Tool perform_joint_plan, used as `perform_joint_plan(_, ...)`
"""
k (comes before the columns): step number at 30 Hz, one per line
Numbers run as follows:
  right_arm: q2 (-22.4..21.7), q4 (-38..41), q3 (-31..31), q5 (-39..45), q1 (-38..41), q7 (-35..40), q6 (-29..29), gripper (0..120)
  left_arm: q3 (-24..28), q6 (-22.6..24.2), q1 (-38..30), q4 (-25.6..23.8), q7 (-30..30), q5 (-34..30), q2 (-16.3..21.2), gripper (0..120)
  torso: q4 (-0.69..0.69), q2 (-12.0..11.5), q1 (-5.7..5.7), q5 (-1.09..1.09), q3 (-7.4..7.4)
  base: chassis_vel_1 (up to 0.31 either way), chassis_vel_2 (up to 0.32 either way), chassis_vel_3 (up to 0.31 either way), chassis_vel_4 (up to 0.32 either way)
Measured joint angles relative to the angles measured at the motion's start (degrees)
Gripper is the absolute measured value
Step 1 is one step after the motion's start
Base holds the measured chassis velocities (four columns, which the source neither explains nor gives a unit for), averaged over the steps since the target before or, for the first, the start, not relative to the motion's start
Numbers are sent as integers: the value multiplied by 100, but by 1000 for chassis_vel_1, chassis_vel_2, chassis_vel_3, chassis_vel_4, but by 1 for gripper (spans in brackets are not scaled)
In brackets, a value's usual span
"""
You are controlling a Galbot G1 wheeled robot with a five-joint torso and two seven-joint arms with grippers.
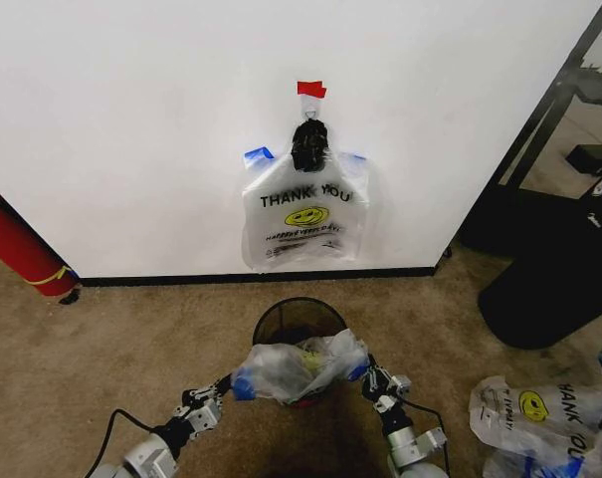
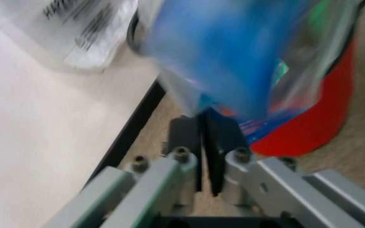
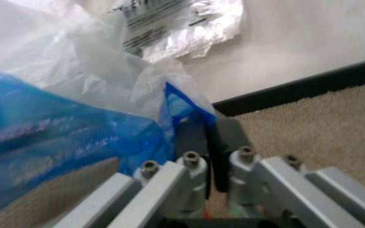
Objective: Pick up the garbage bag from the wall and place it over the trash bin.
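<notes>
Both grippers, left gripper [image 1: 224, 385] and right gripper [image 1: 369, 376], are clamped on the blue handles of the garbage bag [image 1: 299, 366], stretching it just above the trash bin [image 1: 296, 321]. The step looks like fitting; next the bag's mouth needs lowering around the rim. Beyond, another bag [image 1: 302, 221] hangs on the wall [image 1: 131, 129].

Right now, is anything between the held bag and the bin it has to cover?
Nothing visible. The garbage bag, pinched by the left tool and right tool, hangs directly at the trash bin mouth.
</notes>
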Motion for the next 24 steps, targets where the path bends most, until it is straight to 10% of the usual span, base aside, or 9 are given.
perform_joint_plan(14, -1230, 1251, 893, -2780, -1552, 1363, -90, 54, -1483, -734, 602, -613, 2288, 193, 281, 57, -1, 0, 0, 1, 0, 0, 0, 0, 0)
perform_joint_plan(24, -1312, 1432, 1401, -3716, -1818, 300, 830, 91, -2081, -1425, 175, -857, 4169, 282, -69, 94, -1, 0, 0, 0, 0, 0, 0, 0, 0)
